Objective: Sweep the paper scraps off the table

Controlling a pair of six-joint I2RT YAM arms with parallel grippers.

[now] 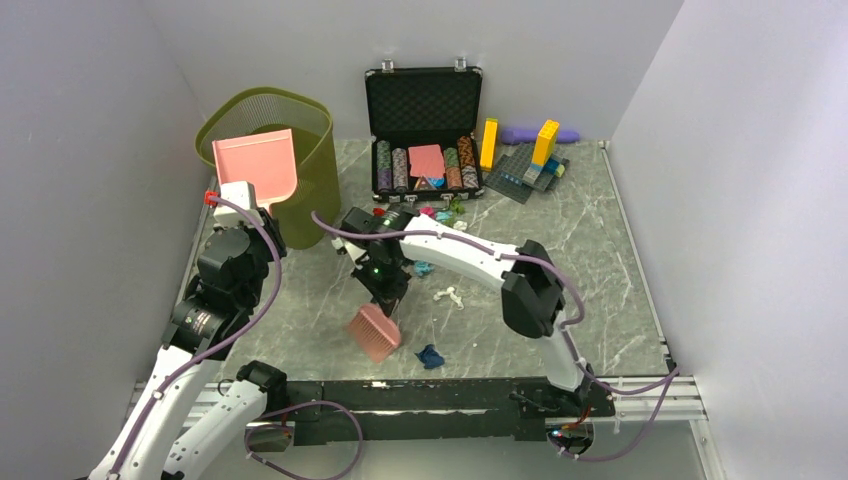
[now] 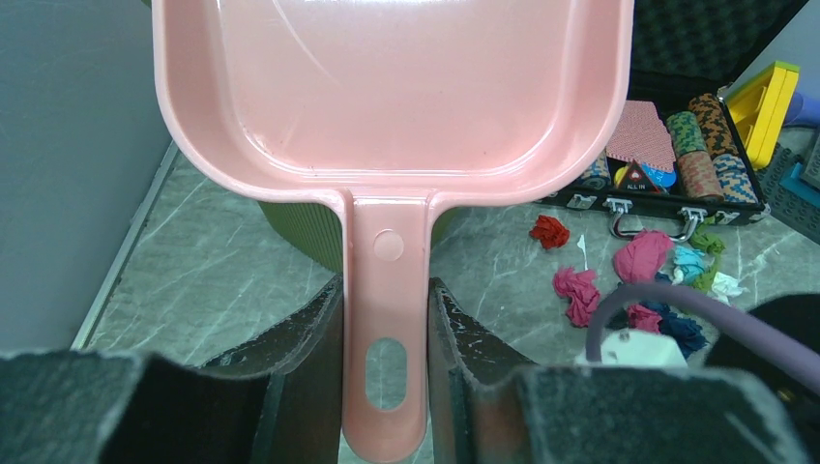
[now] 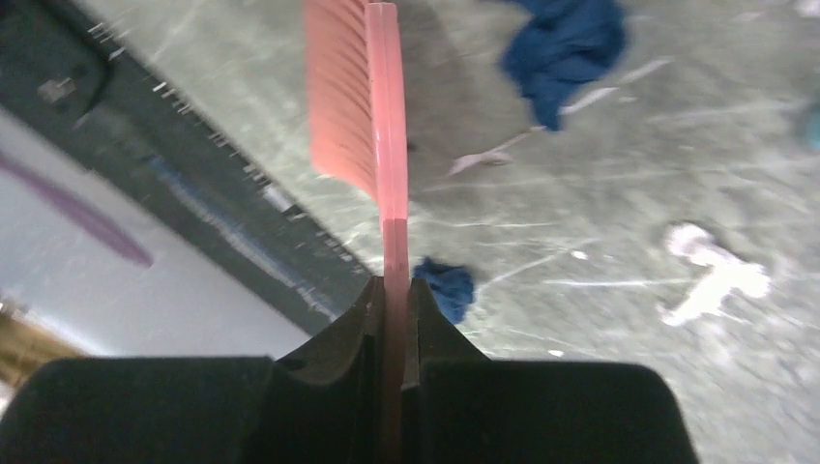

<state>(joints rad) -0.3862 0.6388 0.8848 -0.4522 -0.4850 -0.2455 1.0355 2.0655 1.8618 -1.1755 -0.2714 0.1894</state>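
Paper scraps lie on the grey-green table (image 1: 590, 300): a mixed cluster (image 1: 440, 213) in front of the case, a teal wad (image 1: 423, 268), a white scrap (image 1: 450, 296) and a dark blue wad (image 1: 430, 355) near the front. My left gripper (image 1: 238, 197) is shut on the handle of a pink dustpan (image 1: 258, 165), held over an olive bin; the pan (image 2: 387, 87) looks empty. My right gripper (image 1: 385, 298) is shut on a pink brush (image 1: 374, 333), bristles low near the table. In the right wrist view the brush (image 3: 353, 106) sits beside blue wads (image 3: 566, 48).
An olive ribbed bin (image 1: 305, 215) stands at the back left. An open black case of poker chips (image 1: 424, 130) and yellow and blue toy bricks (image 1: 530, 160) stand at the back. A metal rail (image 1: 450, 395) runs along the near edge.
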